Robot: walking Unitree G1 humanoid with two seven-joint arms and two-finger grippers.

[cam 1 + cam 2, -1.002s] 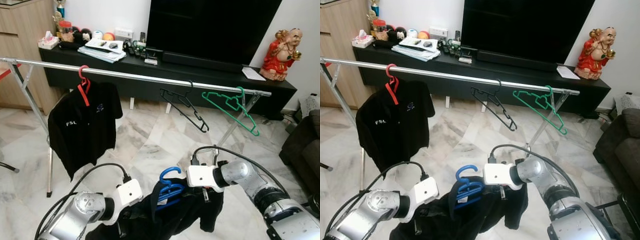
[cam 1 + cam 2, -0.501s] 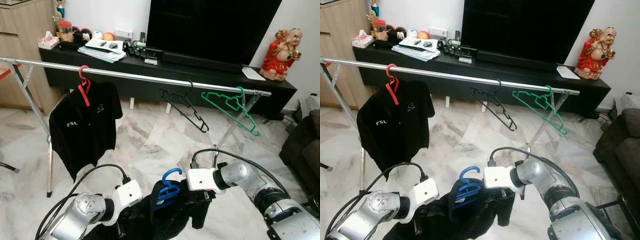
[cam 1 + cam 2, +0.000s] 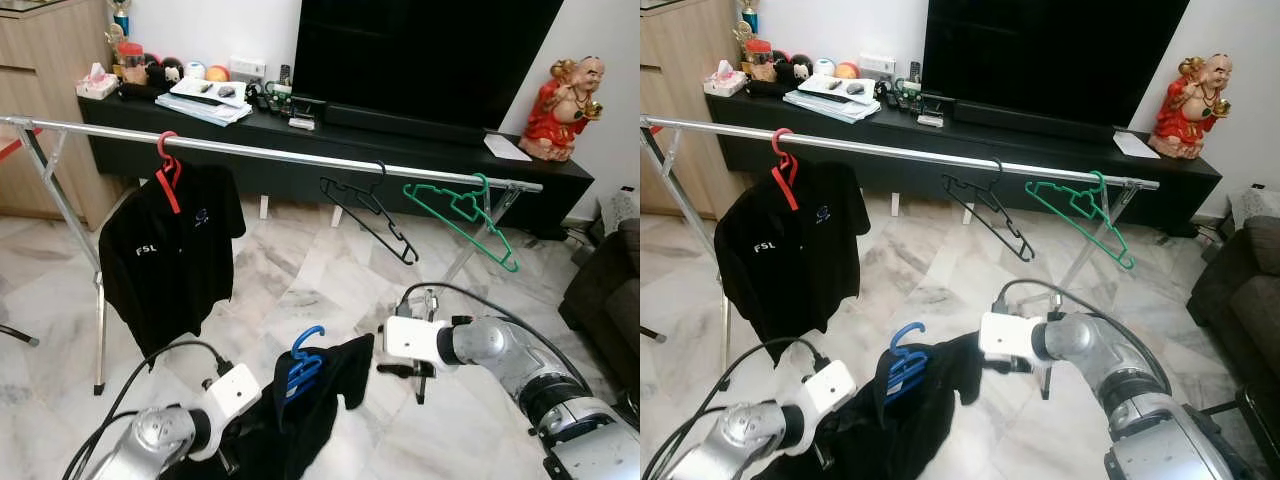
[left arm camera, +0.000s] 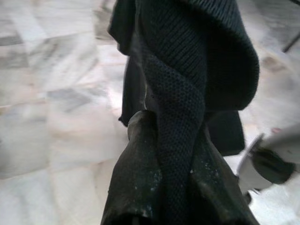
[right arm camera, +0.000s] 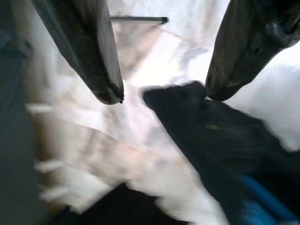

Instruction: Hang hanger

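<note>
A blue hanger carries a black shirt low in front of me, its hook pointing up. My left gripper is shut on a fold of this shirt's fabric; in the eye views the shirt covers its fingers. My right gripper is open with nothing between its fingers, and the shirt's corner lies just beyond the tips. In the eye views my right gripper hangs just right of the shirt's sleeve. The silver rail runs across above.
On the rail hang a red hanger with another black shirt, a bare black hanger and a bare green hanger. A black TV console stands behind. A dark sofa is at the right. The floor is marble.
My right gripper has let go of the shirt and drawn back to the right. The shirt on the blue hanger has swung left with my left arm, and now hangs from it alone.
</note>
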